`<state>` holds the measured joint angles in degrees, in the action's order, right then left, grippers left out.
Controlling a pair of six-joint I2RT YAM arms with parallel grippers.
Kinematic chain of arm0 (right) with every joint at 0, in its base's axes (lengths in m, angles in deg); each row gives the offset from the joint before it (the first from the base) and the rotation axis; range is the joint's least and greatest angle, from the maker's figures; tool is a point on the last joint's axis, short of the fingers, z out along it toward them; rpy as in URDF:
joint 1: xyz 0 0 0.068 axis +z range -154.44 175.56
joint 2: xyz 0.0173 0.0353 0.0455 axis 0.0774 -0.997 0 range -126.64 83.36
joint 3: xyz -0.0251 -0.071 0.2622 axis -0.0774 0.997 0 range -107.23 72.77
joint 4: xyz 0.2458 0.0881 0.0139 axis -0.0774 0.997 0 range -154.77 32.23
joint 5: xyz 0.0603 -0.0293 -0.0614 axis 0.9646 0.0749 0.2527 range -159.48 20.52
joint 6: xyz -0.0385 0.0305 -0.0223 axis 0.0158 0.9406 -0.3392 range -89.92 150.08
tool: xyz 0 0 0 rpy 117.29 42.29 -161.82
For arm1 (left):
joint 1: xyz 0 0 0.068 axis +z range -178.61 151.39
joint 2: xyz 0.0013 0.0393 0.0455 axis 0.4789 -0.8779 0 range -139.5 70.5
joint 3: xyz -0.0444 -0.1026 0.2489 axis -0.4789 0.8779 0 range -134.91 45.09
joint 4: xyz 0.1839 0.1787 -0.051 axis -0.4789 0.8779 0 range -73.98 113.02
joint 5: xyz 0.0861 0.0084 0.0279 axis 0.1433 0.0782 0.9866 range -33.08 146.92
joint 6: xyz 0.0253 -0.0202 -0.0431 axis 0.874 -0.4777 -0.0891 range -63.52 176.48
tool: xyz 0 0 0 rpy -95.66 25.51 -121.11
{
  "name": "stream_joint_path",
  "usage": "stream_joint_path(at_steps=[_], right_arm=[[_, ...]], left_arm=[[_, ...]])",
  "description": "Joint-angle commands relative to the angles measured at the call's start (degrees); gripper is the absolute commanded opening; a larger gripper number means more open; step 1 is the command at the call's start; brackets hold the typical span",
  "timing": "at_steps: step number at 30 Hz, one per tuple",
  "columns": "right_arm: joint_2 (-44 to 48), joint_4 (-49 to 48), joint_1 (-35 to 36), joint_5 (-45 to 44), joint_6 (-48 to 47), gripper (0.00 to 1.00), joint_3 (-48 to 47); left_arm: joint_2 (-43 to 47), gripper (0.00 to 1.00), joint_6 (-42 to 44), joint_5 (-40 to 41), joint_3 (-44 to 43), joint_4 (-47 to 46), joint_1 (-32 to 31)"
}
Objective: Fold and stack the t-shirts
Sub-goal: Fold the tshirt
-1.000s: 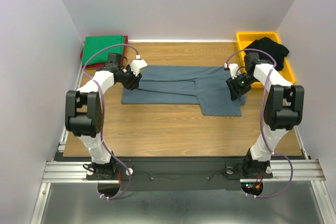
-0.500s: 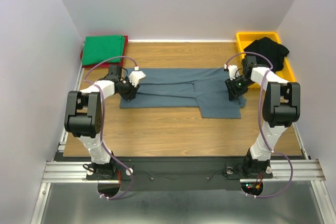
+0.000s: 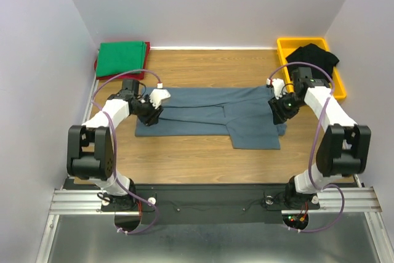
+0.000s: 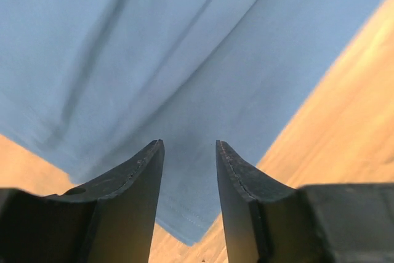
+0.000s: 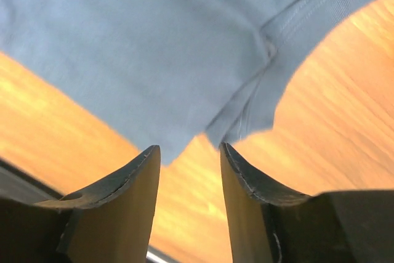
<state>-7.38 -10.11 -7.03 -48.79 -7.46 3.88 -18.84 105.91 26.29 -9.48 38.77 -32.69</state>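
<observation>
The slate blue-grey t-shirt (image 3: 209, 112) lies flat across the middle of the table, partly folded lengthwise, with a wider flap at its near right. My left gripper (image 3: 150, 114) hovers open over the shirt's left end; in the left wrist view the shirt's corner (image 4: 184, 214) shows between the open left gripper (image 4: 188, 146). My right gripper (image 3: 281, 108) is open at the shirt's right edge, with bare wood between its jaws and the shirt (image 5: 154, 60) just beyond the right gripper (image 5: 189, 147). A green t-shirt (image 3: 123, 58) lies folded on a red one (image 3: 98, 69) at the back left.
A yellow bin (image 3: 335, 81) at the back right holds a crumpled black t-shirt (image 3: 315, 58). White walls enclose the table on three sides. The wooden table (image 3: 184, 158) shows bare wood between the shirt and the arm bases.
Both grippers have moved toward the near edge, and the blue-grey shirt has slid the same way with them. The left arm's elbow has swung outward.
</observation>
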Motion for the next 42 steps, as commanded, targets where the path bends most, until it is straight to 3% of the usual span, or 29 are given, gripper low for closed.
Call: stream_joint_path(at_steps=[1,10,14,19,28,36,42], right_arm=[[3.72,7.13,-0.05,-2.49,-2.72,0.49,1.8],[6.1,4.68,-1.27,-5.04,7.12,0.48,12.36],[4.18,2.83,-3.73,-7.24,8.8,0.48,12.98],[-0.04,2.83,-4.35,-5.4,8.01,0.48,12.11],[-6.29,-0.77,-4.35,-4.69,7.48,0.44,11.75],[-9.19,-1.48,-4.27,-1.8,6.87,0.33,11.67],[-9.1,-0.42,-3.56,0.14,6.43,0.38,10.87]], left_arm=[[7.51,0.53,2.69,-9.17,-5.81,1.18,-9.51],[2.34,0.55,-3.21,-3.31,-6.95,-16.22,-39.91],[-4.5,0.55,-3.02,-2.68,-8.54,-19.31,-46.79],[-9.97,0.55,-3.55,-1.8,-10.03,-23.87,-50.59],[-14.28,0.55,-2.94,1.27,-10.12,-28.54,-52.0],[-17.79,0.54,-0.57,0.66,-11.35,-29.07,-53.49],[-20.52,0.51,1.02,0.75,-12.14,-27.85,-53.93]])
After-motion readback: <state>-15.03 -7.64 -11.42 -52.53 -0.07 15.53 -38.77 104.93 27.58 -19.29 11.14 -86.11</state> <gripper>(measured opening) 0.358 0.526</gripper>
